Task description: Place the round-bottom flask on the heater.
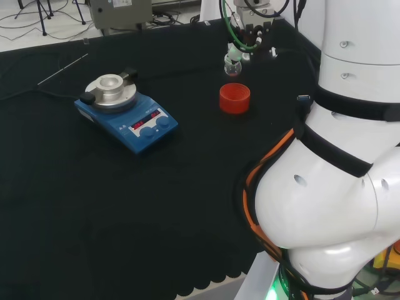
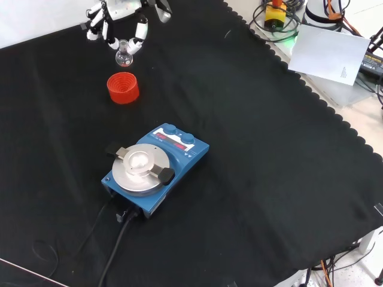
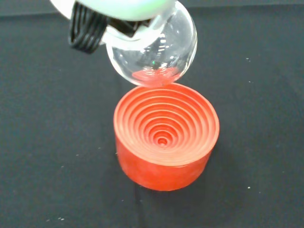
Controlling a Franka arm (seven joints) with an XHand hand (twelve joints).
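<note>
The round-bottom flask (image 2: 124,57), clear and seemingly empty, is pinched at its neck by the hand (image 2: 114,27) and held above the red ribbed stand (image 2: 123,88). The blue heater (image 2: 157,168), its plate topped by a metal flask holder, is seen well apart.

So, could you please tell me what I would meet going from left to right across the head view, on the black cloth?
Heater → red ribbed stand → the arm's white links. The round-bottom flask, held in the hand, hangs above the stand, so I leave it out of the order.
</note>
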